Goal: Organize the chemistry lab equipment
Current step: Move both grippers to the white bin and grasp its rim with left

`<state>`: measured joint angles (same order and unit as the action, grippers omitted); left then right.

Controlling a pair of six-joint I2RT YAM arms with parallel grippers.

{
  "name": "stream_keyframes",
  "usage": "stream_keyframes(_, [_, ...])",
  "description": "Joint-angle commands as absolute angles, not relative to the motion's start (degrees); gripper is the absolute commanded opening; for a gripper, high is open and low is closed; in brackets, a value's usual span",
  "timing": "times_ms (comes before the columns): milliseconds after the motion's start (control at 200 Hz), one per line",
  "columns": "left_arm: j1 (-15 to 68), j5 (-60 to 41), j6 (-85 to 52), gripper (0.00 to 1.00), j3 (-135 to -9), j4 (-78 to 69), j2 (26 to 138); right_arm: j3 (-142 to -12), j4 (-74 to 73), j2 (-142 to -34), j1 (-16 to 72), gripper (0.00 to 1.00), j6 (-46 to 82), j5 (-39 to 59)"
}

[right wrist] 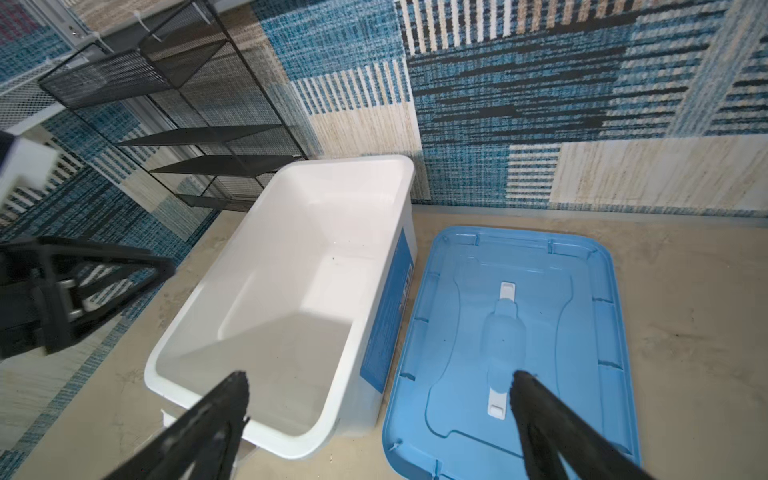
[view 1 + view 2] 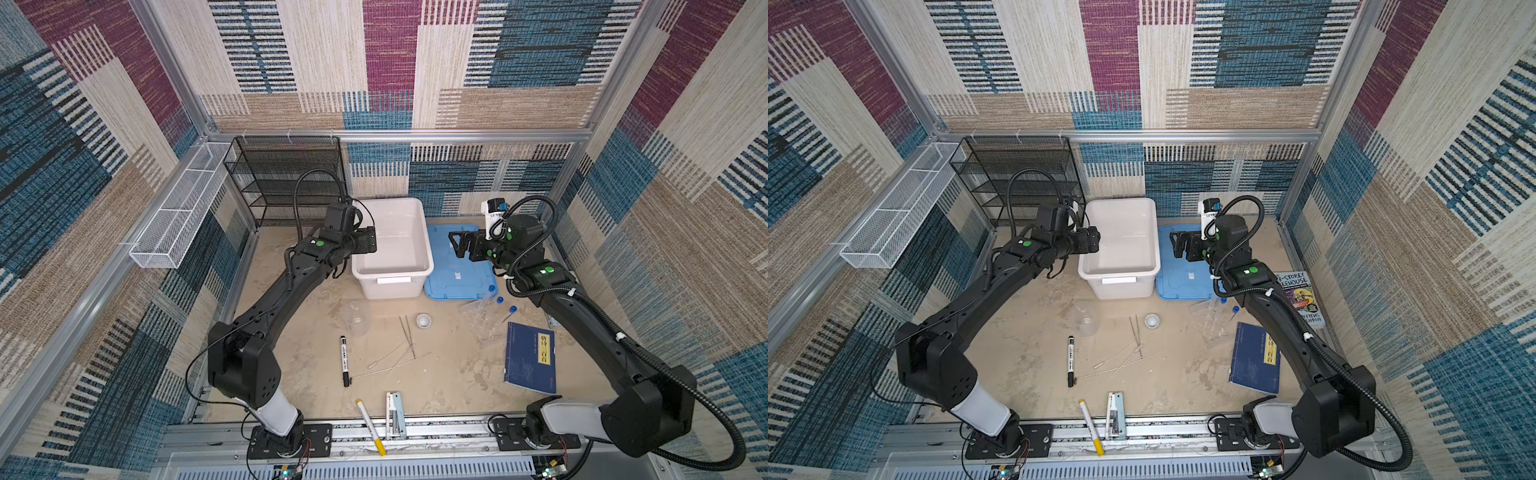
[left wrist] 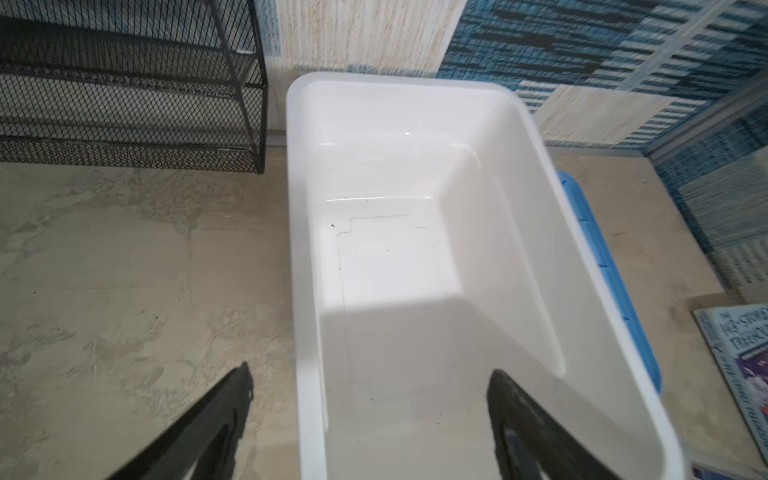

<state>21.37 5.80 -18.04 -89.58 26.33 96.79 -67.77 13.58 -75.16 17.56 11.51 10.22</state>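
Two tools hang empty by the white bin [image 2: 390, 291], the left tool [image 3: 370, 370] and right tool [image 1: 379, 374] both with jaws wide apart. Behind the left tool, back along the left arm [image 2: 270, 299], the clear beaker [image 2: 358, 318] sits on the bench [image 2: 449, 374], nearer this arm.

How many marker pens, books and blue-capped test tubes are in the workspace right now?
Marker pens: 2 (black marker, yellow-tipped marker)
Books: 2 (blue book, illustrated book)
Blue-capped test tubes: 3
Total: 7
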Motion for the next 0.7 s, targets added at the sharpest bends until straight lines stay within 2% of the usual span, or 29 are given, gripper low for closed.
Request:
stream_keyframes(0, [19.8,6.4,-17.6,0.89,-96.5,29.1,101.6,-68.7,15.2,-75.8,17.6,0.99,10.8,14.1])
stream_keyframes(150, [18.9,7.5,-16.7,0.80,-101.5,29.9,107.9,-72.1,16.5,-80.2,17.7,0.99,10.3,17.6])
stream_keyframes(306, [18.3,8.6,-16.3,0.70,-107.8,32.8,114.7,-73.0,15.9,-83.3,17.7,1.00,10.6,17.5])
stream_keyframes(346, [18.2,8.9,-16.0,0.65,-109.2,33.4,116.3,-73.0,15.7,-83.8,17.6,1.00,10.7,17.8])
stream_keyframes(421, [18.2,11.5,-15.3,0.62,-112.7,35.8,119.1,-73.0,16.0,-84.3,17.7,1.00,10.8,17.8])
stream_keyframes(696, [17.1,10.2,-14.5,0.42,-115.8,35.4,122.8,-71.3,15.0,-84.6,17.7,0.98,12.0,17.7])
